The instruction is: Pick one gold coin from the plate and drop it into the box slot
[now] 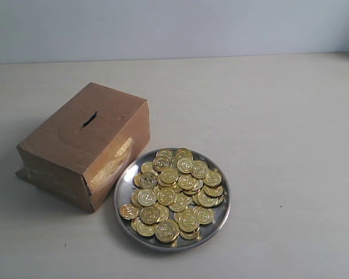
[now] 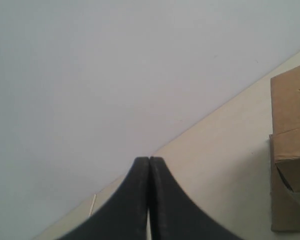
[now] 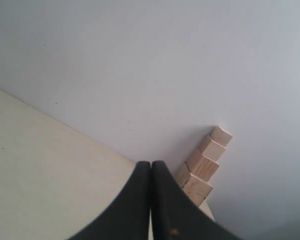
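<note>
The silver plate [image 1: 121,192] sits near the table's front, heaped with several gold coins [image 1: 175,193]. Touching its left side stands the brown cardboard box [image 1: 64,152] with glossy tape, its dark slot [image 1: 89,119] on the top face. Neither gripper shows in the exterior view. My left gripper [image 2: 149,159] is shut with nothing between its black fingers; a corner of the box [image 2: 290,150] shows off to one side of it. My right gripper [image 3: 150,163] is shut and empty too, pointing toward the wall.
A stack of pale wooden blocks [image 3: 205,165] stands against the wall just beyond the right gripper. A light wall [image 1: 174,26] runs along the beige table's [image 1: 279,128] far edge.
</note>
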